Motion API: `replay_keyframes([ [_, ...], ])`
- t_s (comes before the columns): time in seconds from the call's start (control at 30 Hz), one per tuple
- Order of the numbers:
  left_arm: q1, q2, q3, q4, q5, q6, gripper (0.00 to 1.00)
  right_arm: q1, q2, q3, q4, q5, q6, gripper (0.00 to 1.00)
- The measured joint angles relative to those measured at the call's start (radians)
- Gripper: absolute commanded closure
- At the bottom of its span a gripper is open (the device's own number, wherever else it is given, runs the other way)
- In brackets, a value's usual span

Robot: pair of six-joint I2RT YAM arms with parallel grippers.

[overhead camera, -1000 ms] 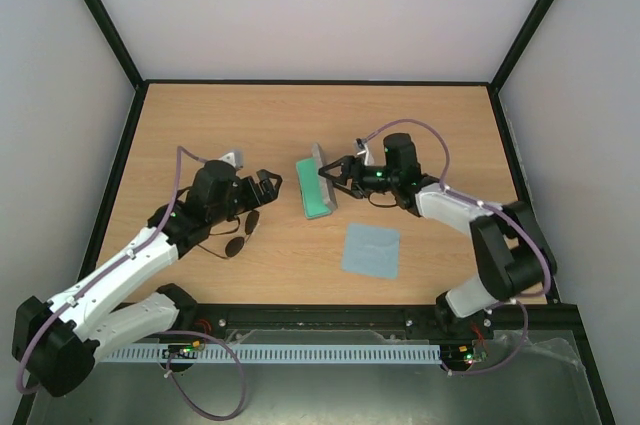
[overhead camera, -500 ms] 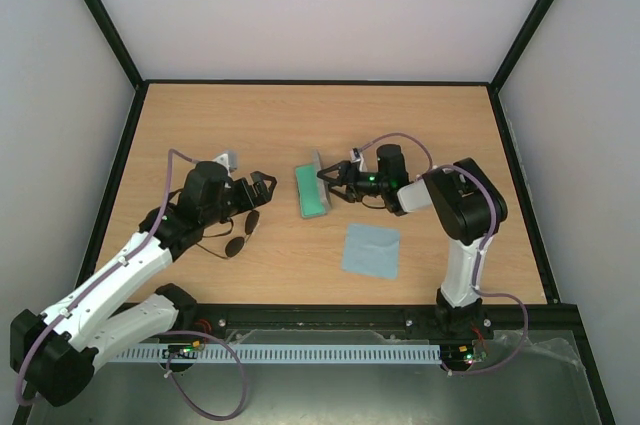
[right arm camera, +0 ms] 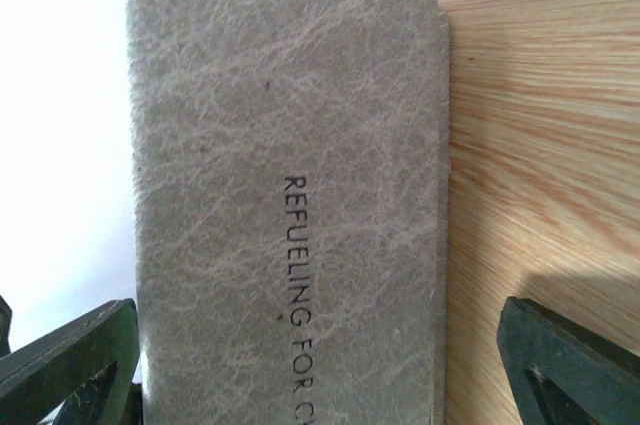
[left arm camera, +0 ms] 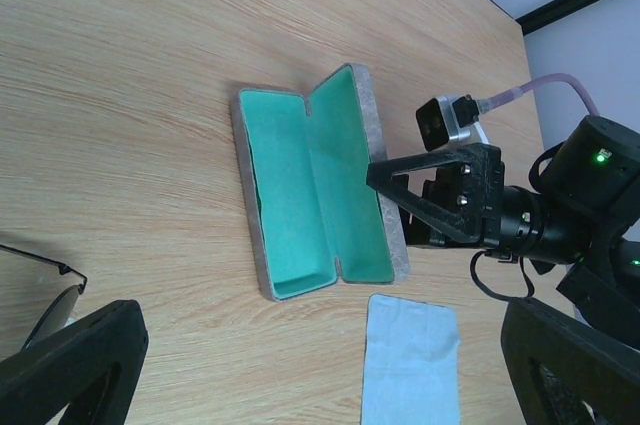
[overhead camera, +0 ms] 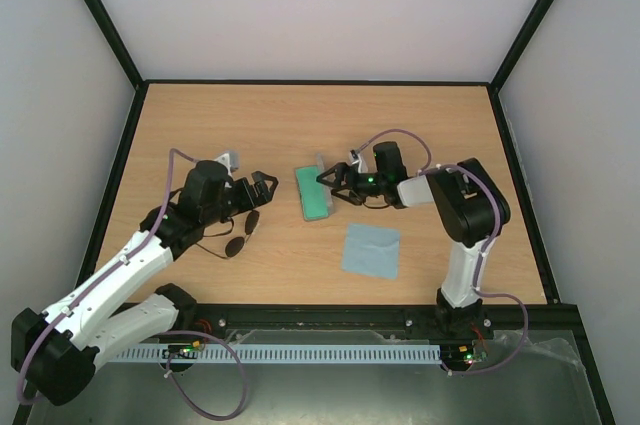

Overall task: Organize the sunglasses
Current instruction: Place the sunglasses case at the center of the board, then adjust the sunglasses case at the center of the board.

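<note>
Jaws wide and empty on both: left gripper (overhead camera: 266, 185) should drop to the sunglasses (overhead camera: 237, 242) at 8 o'clock of the open case (overhead camera: 313, 197), pinching the bridge; right gripper (overhead camera: 327, 185) flanks its lid (right arm camera: 290, 145).

Bright, even light from above leaves soft shadows on the wooden table (overhead camera: 300, 115). The right wrist view blows out white at left. The left gripper (left arm camera: 320, 317) shows dark, soft-edged fingers (left arm camera: 70, 365).
</note>
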Motion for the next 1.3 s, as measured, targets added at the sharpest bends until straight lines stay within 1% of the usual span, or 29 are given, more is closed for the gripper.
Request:
replay_keyframes([
  [0.1,0.0,0.0,0.0,0.002,0.004,0.0,0.0,0.0,-0.024,0.003,-0.056,0.018,-0.038,0.01],
  [0.27,0.0,-0.002,0.0,-0.005,0.003,0.001,0.0,0.0,-0.126,0.022,-0.262,0.119,-0.133,0.01],
  [0.4,0.0,-0.006,0.0,-0.014,0.003,0.001,0.01,0.0,-0.287,0.04,-0.428,0.259,-0.213,0.0],
  [0.43,0.001,-0.01,0.0,-0.016,0.002,0.002,0.01,0.005,-0.337,0.043,-0.472,0.314,-0.232,0.01],
  [0.5,0.002,-0.016,0.0,-0.022,0.0,0.004,0.0,0.017,-0.424,0.043,-0.538,0.402,-0.259,0.07],
  [0.6,0.004,-0.024,0.0,-0.036,-0.003,0.01,0.01,0.075,-0.549,0.025,-0.613,0.532,-0.273,0.18],
  [0.67,0.006,-0.031,0.001,-0.05,-0.004,0.018,0.01,0.154,-0.636,-0.019,-0.65,0.619,-0.262,0.32],
  [0.73,0.015,-0.042,0.002,-0.069,-0.005,0.027,0.01,0.235,-0.708,-0.074,-0.674,0.675,-0.239,0.48],
  [0.8,0.025,-0.051,0.008,-0.093,-0.007,0.038,0.0,0.323,-0.761,-0.137,-0.677,0.727,-0.196,0.58],
  [0.97,0.049,-0.066,0.032,-0.138,-0.008,0.071,0.0,0.487,-0.779,-0.261,-0.655,0.828,-0.084,0.7],
  [1.07,0.059,-0.08,0.034,-0.154,-0.008,0.084,0.01,0.534,-0.73,-0.289,-0.605,0.874,-0.043,0.75],
  [1.3,0.065,-0.106,0.034,-0.195,-0.01,0.098,0.0,0.604,-0.557,-0.281,-0.458,1.009,0.0,0.76],
])
